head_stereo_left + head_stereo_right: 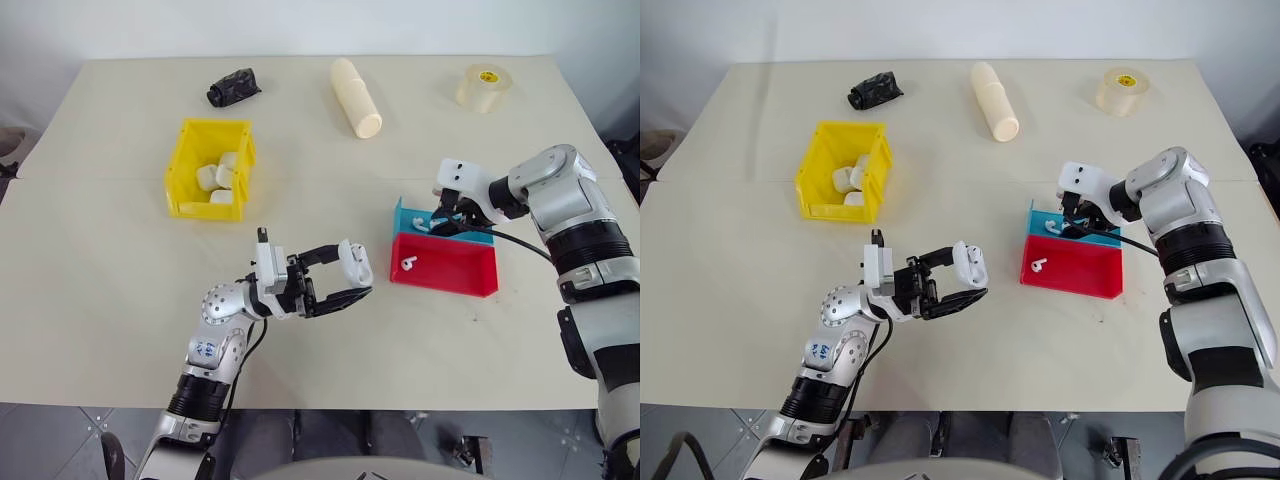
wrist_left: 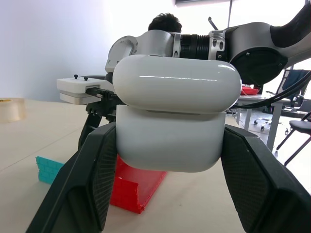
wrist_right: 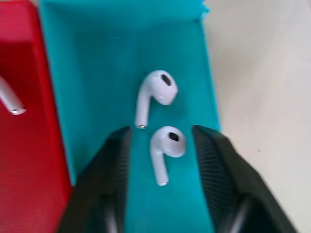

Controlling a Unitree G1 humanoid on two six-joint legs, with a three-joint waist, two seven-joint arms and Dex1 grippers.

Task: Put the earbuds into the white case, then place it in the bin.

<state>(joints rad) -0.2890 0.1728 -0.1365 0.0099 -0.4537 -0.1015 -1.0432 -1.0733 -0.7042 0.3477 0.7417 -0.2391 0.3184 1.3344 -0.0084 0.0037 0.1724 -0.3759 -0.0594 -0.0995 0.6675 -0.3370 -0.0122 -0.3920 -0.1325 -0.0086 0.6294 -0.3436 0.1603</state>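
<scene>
My left gripper (image 1: 353, 273) is shut on the white case (image 1: 356, 262), held above the table's middle front with its lid shut. In the left wrist view the case (image 2: 170, 145) sits squeezed between the two black fingers (image 2: 82, 179). My right gripper (image 1: 447, 222) points down into the blue tray (image 1: 405, 214). Its fingers stand on either side of one of the earbuds (image 3: 166, 145) with a small gap each side, open. A second earbud (image 3: 155, 94) lies just beyond the fingertips. A third earbud (image 1: 407, 264) lies in the red tray (image 1: 455, 270). The yellow bin (image 1: 178, 165) stands at the left.
Several white cases (image 1: 220, 180) lie in the bin. A cream cylinder (image 1: 356, 97), a tape roll (image 1: 485, 87) and a black crumpled thing (image 1: 233, 87) lie along the table's far side. The red tray touches the blue tray's near side.
</scene>
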